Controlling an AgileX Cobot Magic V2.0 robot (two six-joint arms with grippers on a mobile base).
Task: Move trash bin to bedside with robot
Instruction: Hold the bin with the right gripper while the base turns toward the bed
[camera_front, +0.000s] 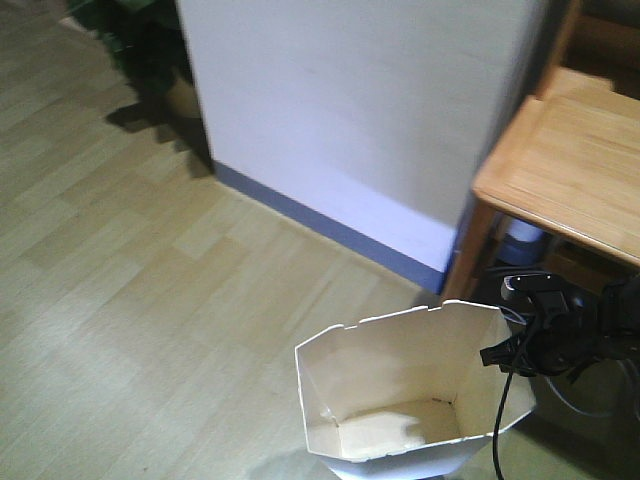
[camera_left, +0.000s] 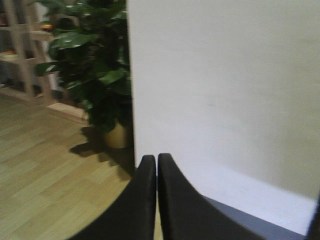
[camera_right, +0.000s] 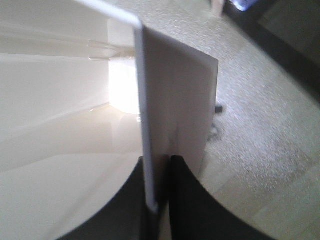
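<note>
Right gripper (camera_right: 159, 165): fingers clamped on the trash bin (camera_front: 400, 375) rim, one inside, one outside.
Left gripper (camera_left: 157, 159): fingers pressed together, holding nothing.
Trash bin: upright on the floor (camera_front: 150, 280).
Right of bin: wooden desk (camera_front: 570, 160).
Behind bin: white wall (camera_front: 350, 100).

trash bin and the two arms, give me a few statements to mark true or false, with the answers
1. The right jaws are clamped on the trash bin, gripping its wall. True.
2. The trash bin is full of paper. False: no paper shows inside it.
3. The left jaws hold a leaf. False: they are shut on nothing, facing a white wall.
4. A potted plant stands by that wall's corner. True.
</note>
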